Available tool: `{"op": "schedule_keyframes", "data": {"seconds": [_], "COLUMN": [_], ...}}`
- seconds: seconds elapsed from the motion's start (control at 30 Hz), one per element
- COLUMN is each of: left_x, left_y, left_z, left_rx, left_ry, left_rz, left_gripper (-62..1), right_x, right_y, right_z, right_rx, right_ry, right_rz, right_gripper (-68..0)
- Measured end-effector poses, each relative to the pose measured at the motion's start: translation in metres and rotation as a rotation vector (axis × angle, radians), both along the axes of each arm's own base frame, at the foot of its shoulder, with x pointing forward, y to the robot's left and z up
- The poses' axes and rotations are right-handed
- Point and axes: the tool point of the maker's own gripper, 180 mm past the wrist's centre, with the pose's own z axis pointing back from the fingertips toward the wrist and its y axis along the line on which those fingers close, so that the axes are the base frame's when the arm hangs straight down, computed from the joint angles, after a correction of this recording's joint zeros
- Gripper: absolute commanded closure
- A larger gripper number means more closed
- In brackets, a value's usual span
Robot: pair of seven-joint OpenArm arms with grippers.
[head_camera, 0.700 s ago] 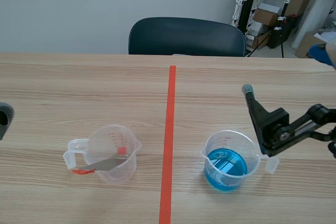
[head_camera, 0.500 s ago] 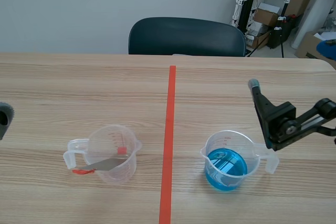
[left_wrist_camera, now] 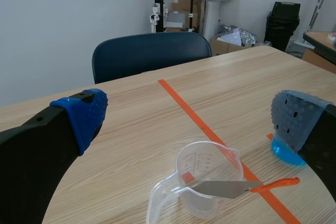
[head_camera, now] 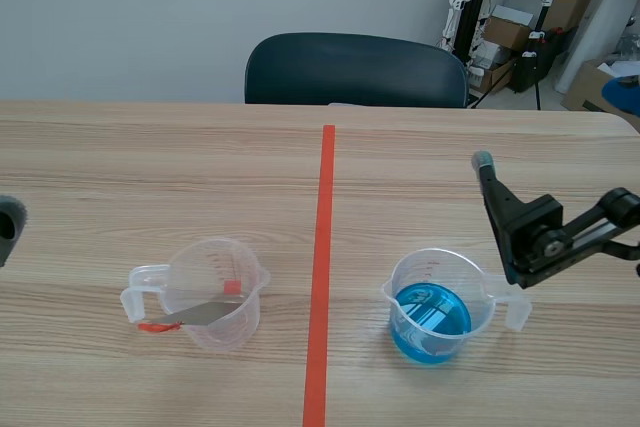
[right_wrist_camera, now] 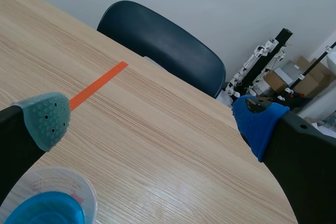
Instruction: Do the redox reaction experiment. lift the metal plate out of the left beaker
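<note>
The left beaker (head_camera: 215, 292) is a clear plastic cup standing left of the red tape line. The metal plate (head_camera: 205, 313) leans inside it, and its orange-red handle (head_camera: 155, 327) pokes out by the cup's handle. In the left wrist view the beaker (left_wrist_camera: 207, 182) and plate (left_wrist_camera: 220, 188) lie ahead of and below my left gripper (left_wrist_camera: 189, 114), which is open and holds nothing. Only a bit of the left gripper (head_camera: 8, 222) shows at the scene's edge. My right gripper (right_wrist_camera: 152, 116) is open, raised beside the blue-liquid beaker (head_camera: 432, 307).
A dark blue chair (head_camera: 355, 69) stands at the table's far side. The red tape line (head_camera: 322, 267) runs down the middle of the table. Boxes and stands (head_camera: 520, 17) sit off the table at the back right.
The right gripper has shifted a little to the right and up, away from the blue beaker's handle, then held still. The left beaker and plate have not moved.
</note>
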Motion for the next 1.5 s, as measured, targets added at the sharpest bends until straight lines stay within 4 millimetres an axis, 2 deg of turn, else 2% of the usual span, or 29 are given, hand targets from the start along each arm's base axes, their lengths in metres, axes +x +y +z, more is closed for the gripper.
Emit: {"op": "schedule_keyframes", "data": {"seconds": [0.37, 0.7, 0.97, 1.07, 1.2, 1.4, 1.5], "left_x": [0.000, 0.000, 0.000, 0.000, 0.000, -0.010, -0.017], "left_y": [0.000, 0.000, 0.000, -0.001, 0.002, 0.020, 0.035], "left_z": [0.000, 0.000, 0.000, -0.011, -0.010, -0.035, -0.046], "left_rx": [0.000, 0.000, 0.001, 0.032, 0.027, 0.019, 0.004], "left_ry": [0.000, 0.000, 0.002, 0.051, 0.040, 0.109, 0.123], "left_rz": [0.000, 0.000, 0.000, -0.001, 0.004, 0.004, 0.029], "left_gripper": [-62.3, -62.3, -62.3, -62.3, -62.3, -62.3, -62.3], "right_x": [0.000, -0.003, -0.005, -0.004, -0.010, -0.016, -0.023], "right_y": [0.001, 0.008, 0.023, 0.025, 0.034, 0.039, 0.043], "right_z": [0.003, 0.017, 0.018, 0.020, 0.014, 0.008, 0.002], "right_rx": [0.004, 0.028, -0.004, -0.032, -0.075, -0.161, -0.210], "right_ry": [-0.013, -0.088, -0.077, -0.083, -0.044, -0.007, 0.030], "right_rz": [0.006, 0.047, 0.172, 0.206, 0.311, 0.420, 0.502], "right_gripper": [-65.7, -65.7, -65.7, -65.7, -65.7, -65.7, -65.7]}}
